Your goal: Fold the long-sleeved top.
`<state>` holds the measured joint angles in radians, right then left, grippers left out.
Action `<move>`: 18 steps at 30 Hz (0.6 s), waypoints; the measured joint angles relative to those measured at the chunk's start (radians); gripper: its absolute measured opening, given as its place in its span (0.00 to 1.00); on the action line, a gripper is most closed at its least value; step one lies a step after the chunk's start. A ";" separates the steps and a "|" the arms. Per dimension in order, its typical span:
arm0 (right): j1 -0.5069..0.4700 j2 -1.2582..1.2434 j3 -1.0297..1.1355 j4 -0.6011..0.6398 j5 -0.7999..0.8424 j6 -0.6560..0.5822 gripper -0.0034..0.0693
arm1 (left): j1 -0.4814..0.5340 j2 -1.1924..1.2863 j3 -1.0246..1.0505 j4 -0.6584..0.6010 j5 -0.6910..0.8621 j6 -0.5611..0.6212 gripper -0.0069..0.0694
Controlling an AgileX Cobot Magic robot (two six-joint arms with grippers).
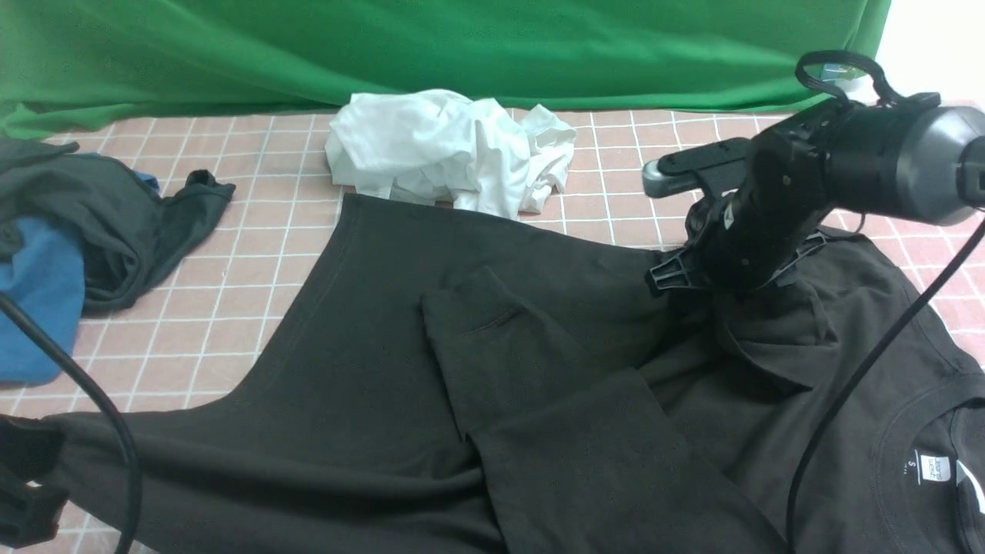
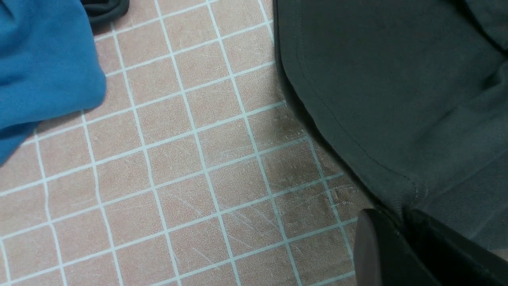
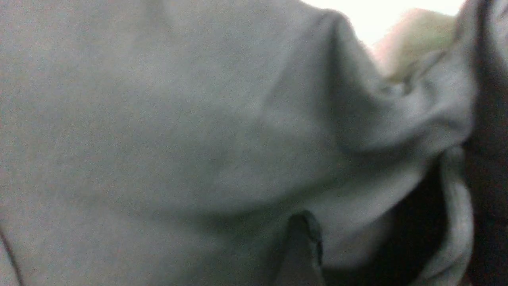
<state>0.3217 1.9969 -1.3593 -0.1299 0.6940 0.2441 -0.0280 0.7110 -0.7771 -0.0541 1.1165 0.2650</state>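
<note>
Front view: you have the long-sleeved top (image 1: 369,346) spread across the worktop (image 1: 231,292), collar right, hem left; left tool (image 1: 27,481) is clamped on its near-left edge, right tool (image 1: 731,281) stands jaws apart over the far shoulder.

Long-sleeved top (image 1: 369,362): soft knit cloth, matt black-brown, fine even texture, stitched hems. Its neck label (image 1: 933,467): white, smooth, printed.
Surface (image 2: 190,167): hard, smooth pink-tan sheet with a pale grid, low sheen, scuffed with fine scratches and dull dark smudges near the top's hem.
White garment (image 1: 446,150) at the far edge: thin matt cloth, heavily crumpled.
Blue shirt (image 1: 38,292) at the left edge: smooth matt cloth.
Dark greenish-grey garment (image 1: 115,223) on it: matt cloth, soft folds.
Green backdrop (image 1: 385,46): matt cloth, draped.
Right arm casing (image 1: 916,161): black matt plastic with a grey satin barrel.
Cable (image 1: 869,369): black, slightly glossy.
Left gripper (image 2: 401,217): smooth matt black plastic.
</note>
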 joint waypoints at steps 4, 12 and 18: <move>-0.020 0.000 0.000 0.050 -0.016 -0.035 0.77 | 0.000 0.000 0.000 0.000 0.000 0.000 0.14; -0.022 0.000 0.000 0.069 0.036 -0.091 0.46 | 0.000 0.000 0.000 0.000 0.000 0.003 0.14; -0.022 -0.004 0.000 0.070 0.090 -0.145 0.36 | 0.000 0.000 0.000 0.000 0.000 0.003 0.14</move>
<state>0.2996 1.9932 -1.3593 -0.0601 0.7839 0.0990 -0.0280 0.7110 -0.7771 -0.0541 1.1165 0.2679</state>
